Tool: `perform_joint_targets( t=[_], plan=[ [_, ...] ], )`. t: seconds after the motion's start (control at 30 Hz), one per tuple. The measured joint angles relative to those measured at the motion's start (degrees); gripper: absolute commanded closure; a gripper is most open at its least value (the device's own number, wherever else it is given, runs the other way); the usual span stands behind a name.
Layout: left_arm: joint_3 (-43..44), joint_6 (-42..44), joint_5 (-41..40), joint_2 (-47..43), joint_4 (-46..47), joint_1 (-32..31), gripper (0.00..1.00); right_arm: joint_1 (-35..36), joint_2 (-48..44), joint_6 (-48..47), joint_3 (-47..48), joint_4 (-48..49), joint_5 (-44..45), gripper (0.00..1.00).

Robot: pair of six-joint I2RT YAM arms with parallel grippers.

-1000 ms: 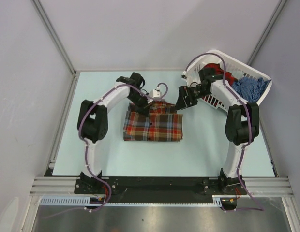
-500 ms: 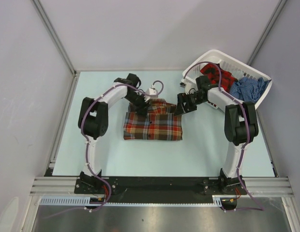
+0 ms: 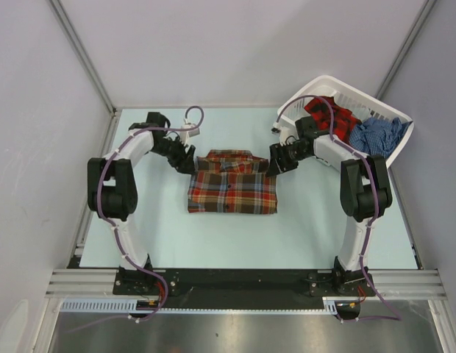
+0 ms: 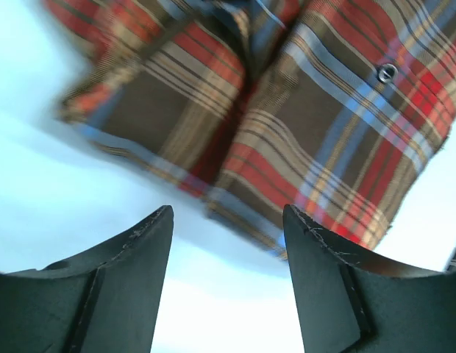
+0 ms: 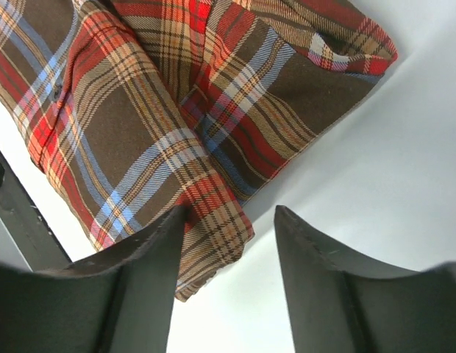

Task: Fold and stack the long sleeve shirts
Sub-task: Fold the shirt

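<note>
A folded brown, red-orange and light-blue plaid shirt [image 3: 232,185] lies flat in the middle of the table. My left gripper [image 3: 185,159] hovers just off its upper left corner. In the left wrist view the gripper [image 4: 228,220] is open and empty, with the shirt [image 4: 323,110] ahead of it. My right gripper [image 3: 275,160] is at the shirt's upper right corner. The right wrist view shows this gripper [image 5: 228,217] open, with a corner of the shirt [image 5: 176,110] lying against the left finger [image 5: 140,287]. A red-and-black plaid shirt [image 3: 332,115] and a blue checked shirt [image 3: 375,134] lie in the basket.
The white plastic laundry basket [image 3: 327,77] stands tilted at the back right corner, behind the right arm. Pale walls and metal frame rails close in the light table [image 3: 323,220] at the back and sides. Both arm bases sit at the near edge.
My left gripper opened and swung left off the shirt. My right gripper came down at the shirt's upper right corner, jaws narrowing.
</note>
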Motion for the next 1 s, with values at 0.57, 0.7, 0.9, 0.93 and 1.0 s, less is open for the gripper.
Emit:
perform_joint_targets(
  t=[0.57,0.7,0.9,0.93,1.0],
  plan=[
    [-6.4,-5.62,4.37,-0.37,3.26,0.15,1.0,0.83,-0.39,-1.88,0.09,-0.48,1.27,1.0],
    [-6.32,-5.88,4.61,-1.9,3.26,0.76,1.0,1.18,-1.38,-1.88,1.7,-0.55,2.75,1.0],
    [-2.49,-7.43,4.48,-2.32,5.07,1.38,1.0,1.57,-1.73,-1.95,7.67,0.13,5.03,1.0],
    [-1.86,-8.0,4.35,-2.29,6.12,1.55,1.0,1.55,-1.66,-1.95,8.81,0.57,5.57,1.0],
    [-0.42,-9.49,3.85,-2.03,8.22,1.88,1.0,1.49,-0.87,-1.88,11.28,2.54,6.6,1.0]
  ],
)
